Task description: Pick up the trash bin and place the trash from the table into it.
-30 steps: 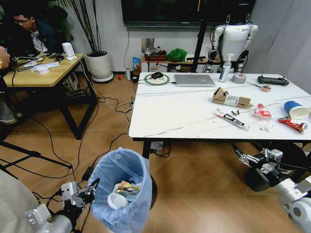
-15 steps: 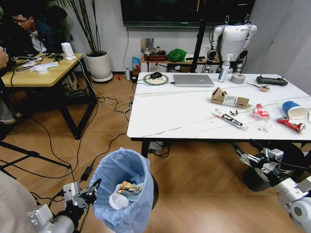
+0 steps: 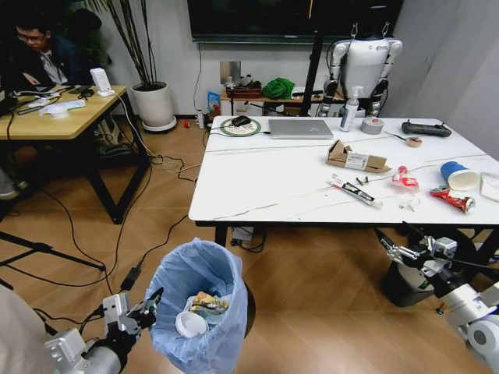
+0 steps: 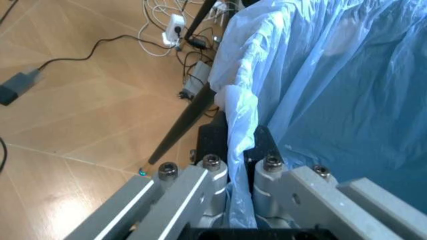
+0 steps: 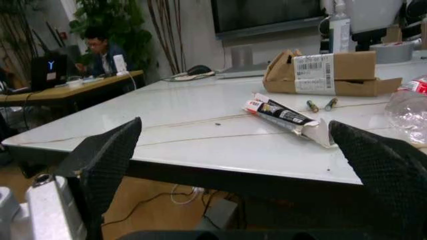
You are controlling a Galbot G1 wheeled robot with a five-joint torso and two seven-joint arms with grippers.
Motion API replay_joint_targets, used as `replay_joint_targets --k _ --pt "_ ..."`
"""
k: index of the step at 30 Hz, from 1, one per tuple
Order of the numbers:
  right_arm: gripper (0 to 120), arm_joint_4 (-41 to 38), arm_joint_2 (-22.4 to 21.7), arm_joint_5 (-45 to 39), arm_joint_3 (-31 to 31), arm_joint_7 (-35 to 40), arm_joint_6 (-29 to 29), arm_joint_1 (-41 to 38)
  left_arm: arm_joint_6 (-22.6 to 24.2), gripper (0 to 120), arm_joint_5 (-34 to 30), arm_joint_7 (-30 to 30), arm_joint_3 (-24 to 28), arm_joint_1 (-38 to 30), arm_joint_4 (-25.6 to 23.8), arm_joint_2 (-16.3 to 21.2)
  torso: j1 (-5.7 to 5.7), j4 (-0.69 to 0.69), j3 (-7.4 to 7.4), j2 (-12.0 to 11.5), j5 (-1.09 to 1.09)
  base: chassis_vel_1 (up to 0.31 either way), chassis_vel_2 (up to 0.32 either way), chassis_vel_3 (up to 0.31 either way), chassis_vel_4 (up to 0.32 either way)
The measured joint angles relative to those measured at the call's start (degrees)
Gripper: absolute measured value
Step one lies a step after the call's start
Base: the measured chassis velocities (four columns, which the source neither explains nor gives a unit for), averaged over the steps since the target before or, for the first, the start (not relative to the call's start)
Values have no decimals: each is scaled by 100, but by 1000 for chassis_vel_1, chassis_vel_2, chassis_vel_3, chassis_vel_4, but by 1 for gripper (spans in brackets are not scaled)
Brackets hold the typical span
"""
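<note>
Laptop point(image 3: 301, 128) sits beyond trash point(image 3: 355, 191); left end effector point(image 3: 148, 305) clamps trash bin point(image 3: 199, 308), right end effector point(image 3: 395, 243) spread apart.

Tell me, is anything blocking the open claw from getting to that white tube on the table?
Nothing visible blocks it. The right gripper hangs open below the table edge, and in the right wrist view the white tube lies on bare tabletop straight past that edge. The cardboard box sits behind the tube, not in front.
</note>
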State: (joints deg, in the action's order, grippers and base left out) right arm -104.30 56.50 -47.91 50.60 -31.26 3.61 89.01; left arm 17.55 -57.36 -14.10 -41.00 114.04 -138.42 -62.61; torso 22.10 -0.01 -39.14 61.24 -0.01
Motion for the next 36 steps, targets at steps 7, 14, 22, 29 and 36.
replay_joint_targets --k 7,14,22,29,36 --pt "100 26 -12 -18 0 -13 -13 -38 5 0 -31 -2 5 -52 14 40 0 0 0 0 0 -60 -48 77 64" --pt "100 37 -17 -33 2 -14 -26 -45 8 0 -37 -7 41 -70 31 41 0 0 0 0 3 -74 -70 66 60" --pt "100 35 -10 -37 13 -39 -29 -12 8 0 -30 -7 31 -46 25 39 -1 0 0 0 2 -54 -67 64 78" --pt "100 31 -18 -40 25 -67 -29 8 8 0 5 -5 62 -30 17 20 -1 0 0 0 2 -77 -81 70 71" --pt "100 27 -38 -49 40 -81 -25 18 8 0 26 2 58 -7 3 16 -1 1 0 0 0 -80 -71 74 81"
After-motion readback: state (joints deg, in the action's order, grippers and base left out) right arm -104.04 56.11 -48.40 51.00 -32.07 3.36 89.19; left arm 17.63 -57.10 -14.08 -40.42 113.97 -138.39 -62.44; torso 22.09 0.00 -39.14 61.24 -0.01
